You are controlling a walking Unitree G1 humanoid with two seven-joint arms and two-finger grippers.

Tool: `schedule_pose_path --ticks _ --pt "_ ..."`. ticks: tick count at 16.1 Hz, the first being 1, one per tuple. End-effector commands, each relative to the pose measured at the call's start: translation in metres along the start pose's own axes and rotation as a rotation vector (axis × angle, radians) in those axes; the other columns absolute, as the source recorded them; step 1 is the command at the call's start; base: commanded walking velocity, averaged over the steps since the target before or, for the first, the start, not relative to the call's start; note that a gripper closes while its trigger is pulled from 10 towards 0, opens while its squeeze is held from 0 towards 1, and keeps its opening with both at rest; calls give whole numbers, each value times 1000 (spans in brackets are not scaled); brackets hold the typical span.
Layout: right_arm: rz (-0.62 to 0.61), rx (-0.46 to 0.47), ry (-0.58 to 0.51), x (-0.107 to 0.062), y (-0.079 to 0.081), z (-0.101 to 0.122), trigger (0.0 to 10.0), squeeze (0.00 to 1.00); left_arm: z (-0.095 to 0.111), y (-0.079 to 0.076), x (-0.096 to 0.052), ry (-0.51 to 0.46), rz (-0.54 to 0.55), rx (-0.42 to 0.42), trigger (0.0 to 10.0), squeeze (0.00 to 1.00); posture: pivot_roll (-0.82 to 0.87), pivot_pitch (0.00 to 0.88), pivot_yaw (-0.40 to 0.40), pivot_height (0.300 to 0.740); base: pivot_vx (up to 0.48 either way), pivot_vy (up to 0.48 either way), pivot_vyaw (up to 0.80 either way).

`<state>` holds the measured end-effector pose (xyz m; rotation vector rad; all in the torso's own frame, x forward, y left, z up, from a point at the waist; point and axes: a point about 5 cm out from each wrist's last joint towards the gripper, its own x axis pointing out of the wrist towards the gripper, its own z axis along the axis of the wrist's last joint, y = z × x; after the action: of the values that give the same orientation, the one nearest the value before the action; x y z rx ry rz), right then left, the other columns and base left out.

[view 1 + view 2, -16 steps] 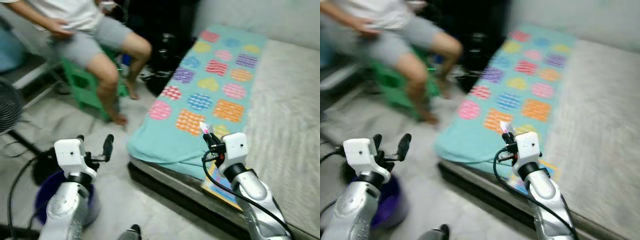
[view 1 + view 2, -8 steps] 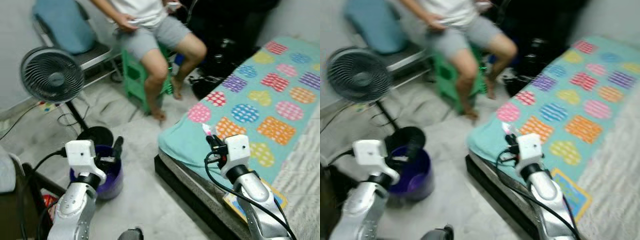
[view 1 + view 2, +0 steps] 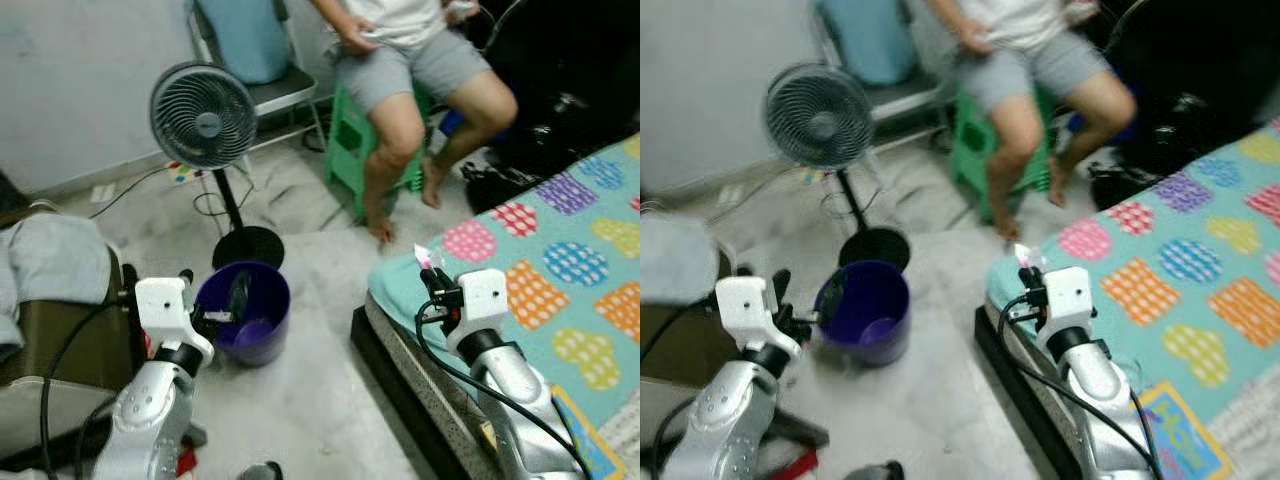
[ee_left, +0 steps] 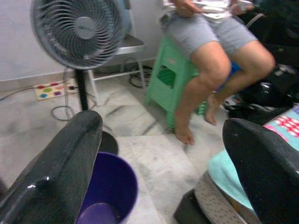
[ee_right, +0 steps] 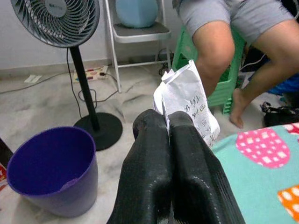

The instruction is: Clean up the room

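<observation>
Your view has swung left, so the purple bin (image 3: 243, 313) now sits near your parted left gripper (image 4: 163, 154). Right gripper (image 5: 168, 126) stays clamped on the wrapper (image 5: 189, 100) over the bed edge (image 3: 400, 290); carry it left to the bin

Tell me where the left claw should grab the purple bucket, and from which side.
Grip the purple bucket by its rim, coming down from above. It stands upright with its mouth open, so the thin top edge on the robot's side fits between two fingers; the round wall looks too wide. The left claw is open beside it. The right claw holds a paper scrap.
</observation>
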<state>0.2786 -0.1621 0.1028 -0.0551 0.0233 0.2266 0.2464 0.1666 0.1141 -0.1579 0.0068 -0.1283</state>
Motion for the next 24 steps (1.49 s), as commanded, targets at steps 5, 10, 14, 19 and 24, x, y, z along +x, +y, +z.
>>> schedule_pose_path --ticks 5,10,14,19,24 --pt "-28 29 -19 2 4 -1 10000 0 3 1 8 5 -37 29 10000 0 -38 119 84 740 0 0 0" --pt "15 1 -6 6 7 -2 10000 0 1 -3 7 1 -12 3 10000 0 -29 127 29 740 0 0 450" --pt "49 13 13 9 10 -3 10000 0 2 0 1 -16 43 -13 10000 0 -10 137 -34 740 0 0 400" --pt "130 6 17 27 21 0 10000 0 -2 5 -18 -26 139 -28 10000 0 53 133 -98 740 0 0 0" --pt "156 1 15 33 29 0 10000 0 2 5 -22 -41 128 -35 10000 0 74 131 -104 740 0 0 0"
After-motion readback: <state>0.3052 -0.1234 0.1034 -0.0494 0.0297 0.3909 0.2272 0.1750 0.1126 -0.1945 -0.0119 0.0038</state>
